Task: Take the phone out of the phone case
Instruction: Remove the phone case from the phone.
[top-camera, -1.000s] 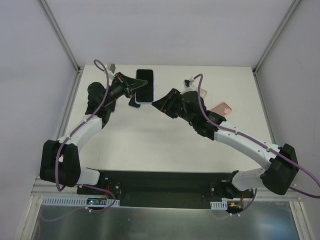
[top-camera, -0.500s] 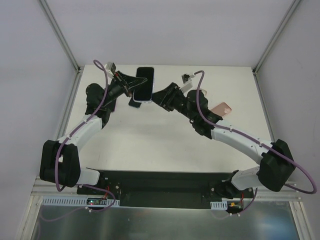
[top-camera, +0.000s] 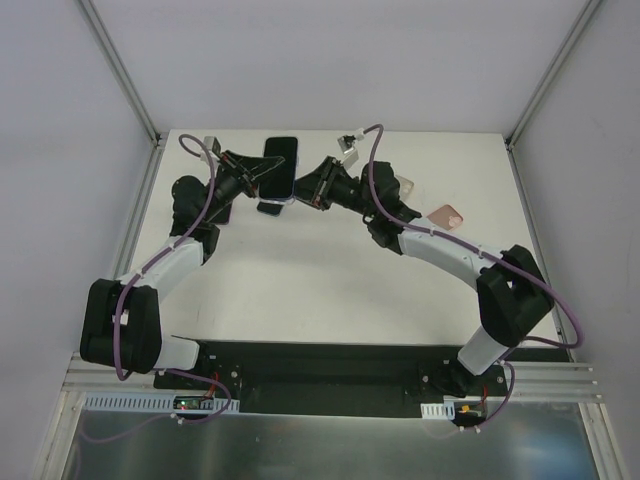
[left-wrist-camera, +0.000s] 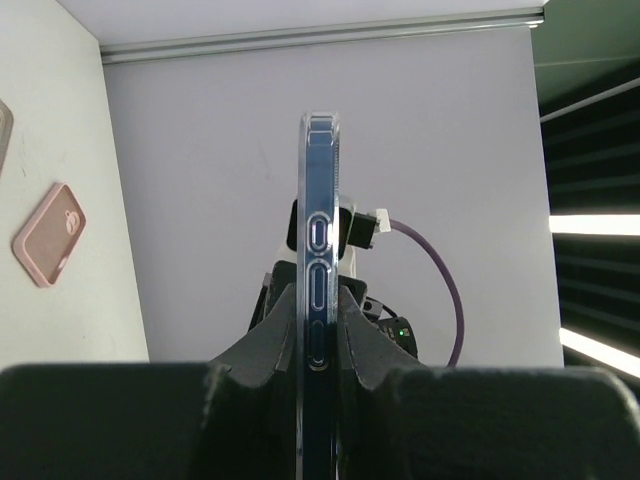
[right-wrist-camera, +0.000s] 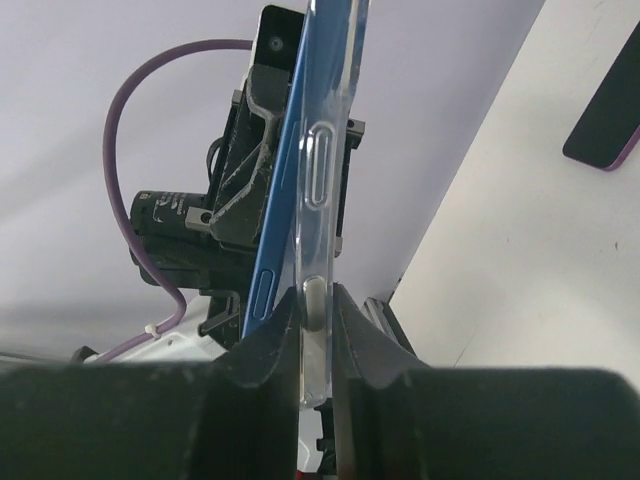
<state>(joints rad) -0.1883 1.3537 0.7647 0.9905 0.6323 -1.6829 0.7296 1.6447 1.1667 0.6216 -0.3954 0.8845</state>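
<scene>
The blue phone (top-camera: 279, 166) in its clear phone case (right-wrist-camera: 327, 170) is held up on edge above the far side of the table. My left gripper (top-camera: 256, 178) is shut on the phone and case from the left; in the left wrist view its fingers (left-wrist-camera: 285, 315) clamp both faces. My right gripper (top-camera: 307, 191) meets it from the right and is shut on the clear case's rim (right-wrist-camera: 317, 300). In the right wrist view the blue phone (right-wrist-camera: 281, 190) stands slightly apart from the clear shell at that edge.
A dark case with a blue rim (top-camera: 268, 207) lies on the table under the held phone. A pink case (top-camera: 446, 217) and a beige case (top-camera: 406, 187) lie to the right. White walls with metal rails enclose the table.
My right gripper has moved left to the held phone and shut on the clear case's rim. The left gripper has shifted the phone slightly left and stayed shut.
</scene>
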